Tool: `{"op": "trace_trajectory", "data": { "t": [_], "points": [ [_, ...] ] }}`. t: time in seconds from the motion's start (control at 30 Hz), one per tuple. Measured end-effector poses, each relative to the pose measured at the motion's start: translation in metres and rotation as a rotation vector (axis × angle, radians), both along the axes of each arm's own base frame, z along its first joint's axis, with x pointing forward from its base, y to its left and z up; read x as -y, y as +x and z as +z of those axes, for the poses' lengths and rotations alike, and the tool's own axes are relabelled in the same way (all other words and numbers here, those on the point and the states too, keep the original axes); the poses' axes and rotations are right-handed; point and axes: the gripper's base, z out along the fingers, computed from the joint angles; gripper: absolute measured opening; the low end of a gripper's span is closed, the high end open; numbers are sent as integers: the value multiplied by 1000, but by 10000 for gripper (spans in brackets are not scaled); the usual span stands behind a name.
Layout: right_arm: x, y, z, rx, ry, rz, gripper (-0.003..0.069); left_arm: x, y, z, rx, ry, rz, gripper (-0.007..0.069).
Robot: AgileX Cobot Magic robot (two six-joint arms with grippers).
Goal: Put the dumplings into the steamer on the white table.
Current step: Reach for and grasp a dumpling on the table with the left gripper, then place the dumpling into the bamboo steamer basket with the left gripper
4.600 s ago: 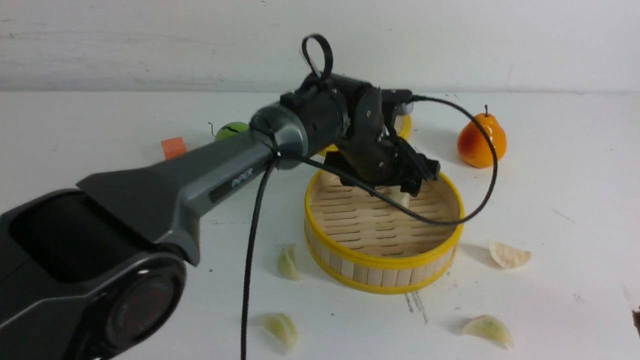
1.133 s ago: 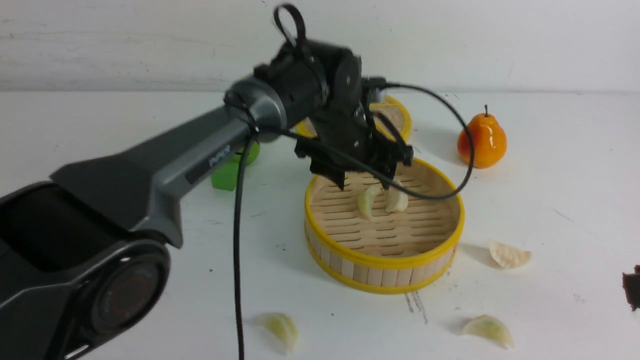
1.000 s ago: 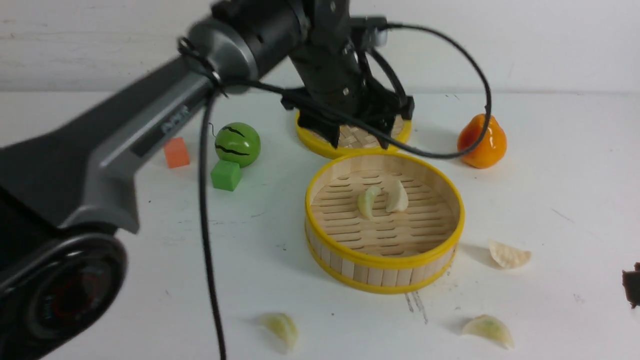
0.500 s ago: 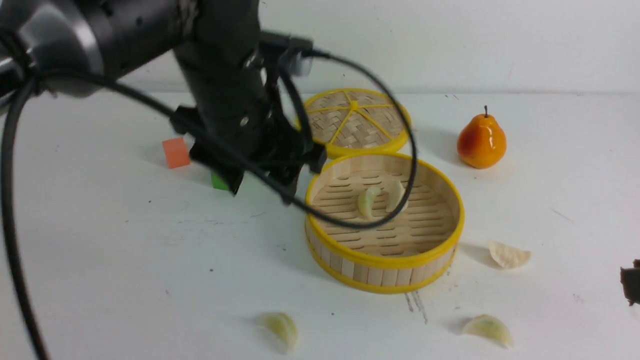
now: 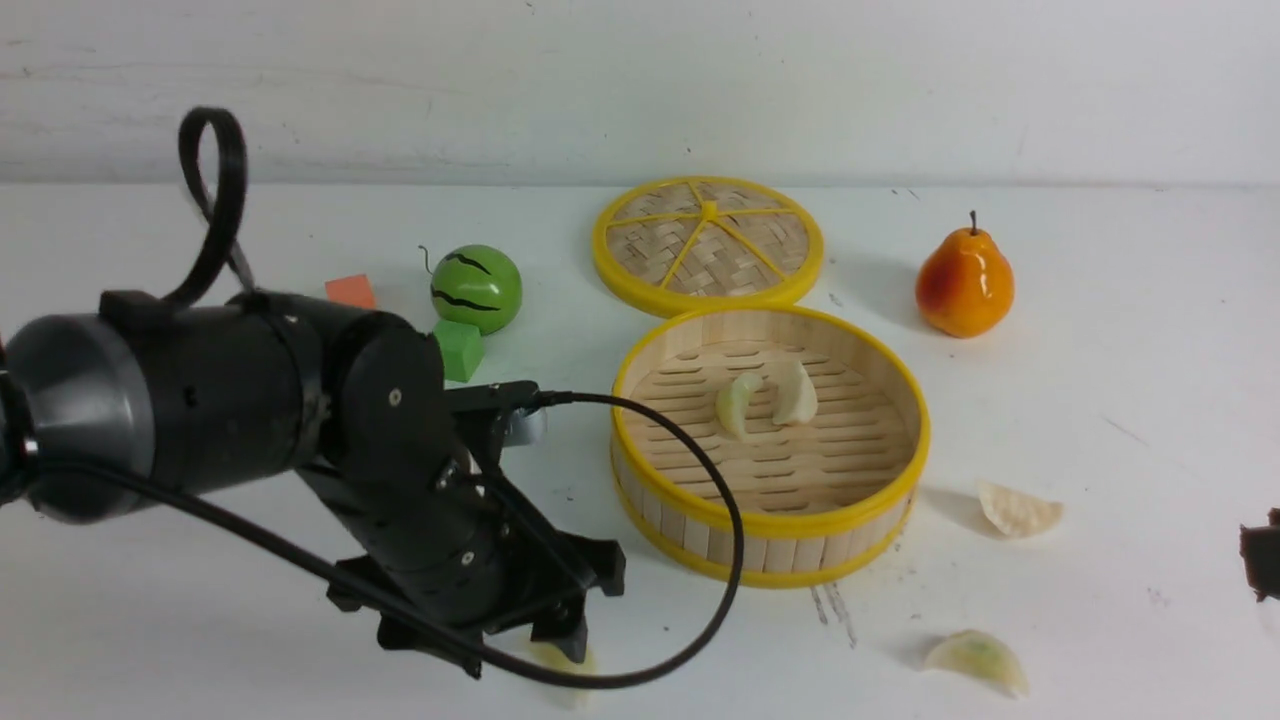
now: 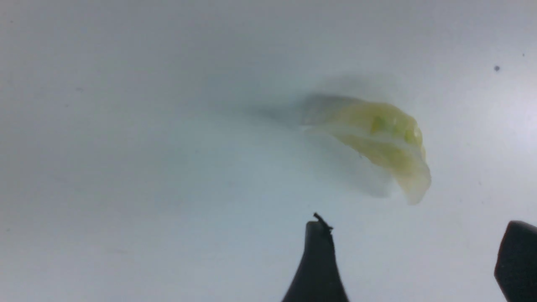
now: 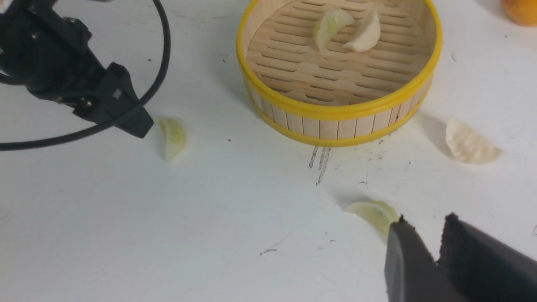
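Tabletop, white and flat with small dark scuffs and specks, fills most of the front view and meets a plain white wall at the back. A round bamboo steamer with yellow rims stands right of centre, and two dumplings lie close together on its slatted floor. Its woven lid lies flat just behind it. A pear stands to the back right; a toy watermelon, a green cube and an orange cube sit to the back left. Three more dumplings lie on the tabletop: a cream dumpling just right of the steamer, a greenish dumpling in front of it to the right, and a yellowish dumpling at the front, left of the steamer. The bulky left arm and its looping black cable cover much of the left side, and the left gripper hangs low over the yellowish dumpling, hiding most of it there. The left wrist view shows that dumpling whole, lying on the tabletop just beyond the two fingertips, which are spread apart with nothing between them. Of the right gripper the front view shows only a dark sliver at the right edge; the right wrist view shows its fingers almost together, with a narrow slit and nothing held, high above the tabletop.
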Motion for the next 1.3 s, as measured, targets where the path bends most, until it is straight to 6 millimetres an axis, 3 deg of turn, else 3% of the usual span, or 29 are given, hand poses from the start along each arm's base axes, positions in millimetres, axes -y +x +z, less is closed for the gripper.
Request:
{"op": "trace_trajectory", "data": {
  "t": [0.33, 0.4, 0.5, 0.6, 0.77, 0.83, 0.9, 1.0, 1.03, 1.13, 1.23, 1.3],
  "points": [
    [0, 0, 0, -2, 0, 1, 136, 10, 17, -42, -10, -7, 47, 514],
    [0, 0, 0, -3, -1, 1, 137, 11, 18, -43, -7, -10, 50, 493],
    [0, 0, 0, -4, -1, 2, 139, 11, 19, -45, -10, -5, 47, 408],
    [0, 0, 0, -6, -1, 3, 141, 11, 19, -45, -7, 4, 36, 223],
    [0, -1, -1, -9, -2, 4, 146, 9, 19, -39, 10, 36, -32, 188],
    [0, -1, -1, -9, -2, 4, 147, 10, 21, -31, 21, 48, -60, 188],
    [0, -1, -1, -9, -2, 4, 149, 14, 28, -11, 55, 39, -91, 186],
    [0, -1, -1, -9, -2, 4, 149, 25, 45, 31, 148, -3, -128, 185],
    [0, -1, -1, -9, -2, 4, 149, 26, 46, 34, 150, -4, -132, 185],
    [0, -1, -1, -9, -2, 4, 149, 40, 68, 81, 250, -42, -178, 185],
    [0, -1, -1, -8, -2, 4, 149, 53, 87, 97, 290, -59, -194, 185],
    [0, -1, -1, -8, -2, 4, 149, 63, 103, 96, 297, -61, -200, 185]
  ]
}}
